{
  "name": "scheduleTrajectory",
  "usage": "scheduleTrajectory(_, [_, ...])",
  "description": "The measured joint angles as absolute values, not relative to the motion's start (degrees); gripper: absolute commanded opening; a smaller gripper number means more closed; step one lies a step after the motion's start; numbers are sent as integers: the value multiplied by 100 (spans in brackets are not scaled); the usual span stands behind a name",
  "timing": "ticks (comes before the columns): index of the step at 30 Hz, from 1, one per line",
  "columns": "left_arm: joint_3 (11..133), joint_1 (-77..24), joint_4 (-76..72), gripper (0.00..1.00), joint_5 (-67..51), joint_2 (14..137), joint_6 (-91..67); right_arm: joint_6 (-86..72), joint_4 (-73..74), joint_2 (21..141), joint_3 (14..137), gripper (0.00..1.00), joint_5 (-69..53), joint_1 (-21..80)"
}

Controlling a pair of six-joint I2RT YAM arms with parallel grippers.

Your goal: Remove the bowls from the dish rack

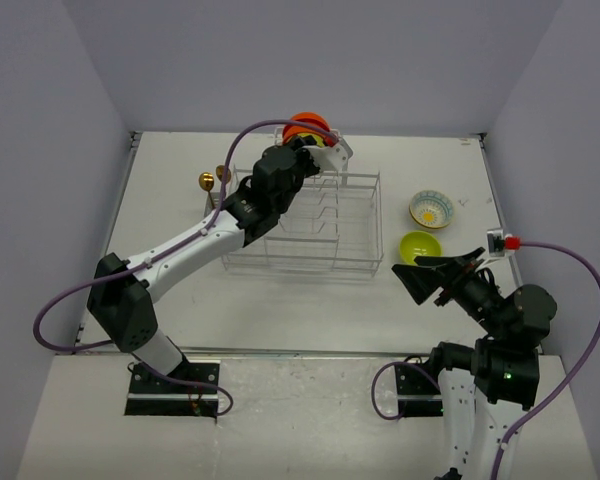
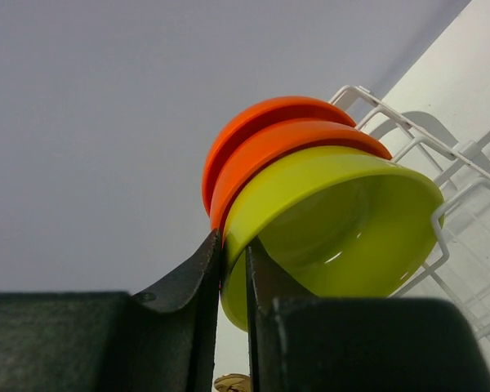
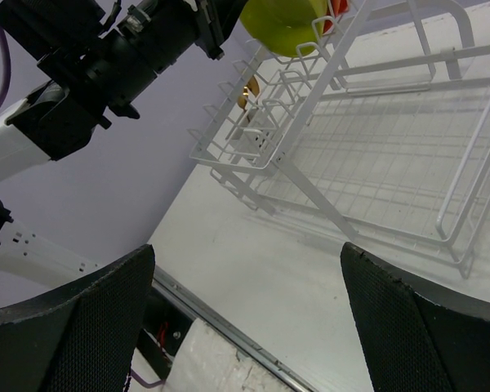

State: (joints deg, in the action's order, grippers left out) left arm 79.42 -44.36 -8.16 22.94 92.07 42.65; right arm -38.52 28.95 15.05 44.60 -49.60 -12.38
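Three bowls stand nested on edge at the far end of the rack point(image 1: 305, 225), toward the table's point(image 1: 280, 300) far edge: two orange bowls point(image 2: 269, 139) behind a green bowl point(image 2: 335, 220). The left gripper point(image 2: 233, 245) has its jaws closed on the green bowl's rim. Risks: this thin rim hold may slip, and lifting may drag the orange bowls or snag wire. The right gripper point(image 3: 247, 261), jaws wide open and empty, hovers near the right edge.
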Motion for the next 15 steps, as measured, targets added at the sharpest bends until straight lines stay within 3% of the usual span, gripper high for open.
scheduleTrajectory(5, [7942,-4425,-805,11,2342,9207,4272,-3852,2884,1555,4460,95,-5013,-1238])
scheduleTrajectory(9, [7940,-4423,-808,0,2410,9207,4281,-3850,2869,1575,4460,95,-5046,-1238])
scheduleTrajectory(15, [7940,-4423,-808,0,2477,9207,4287,-3850,2867,1577,4460,95,-5050,-1238])
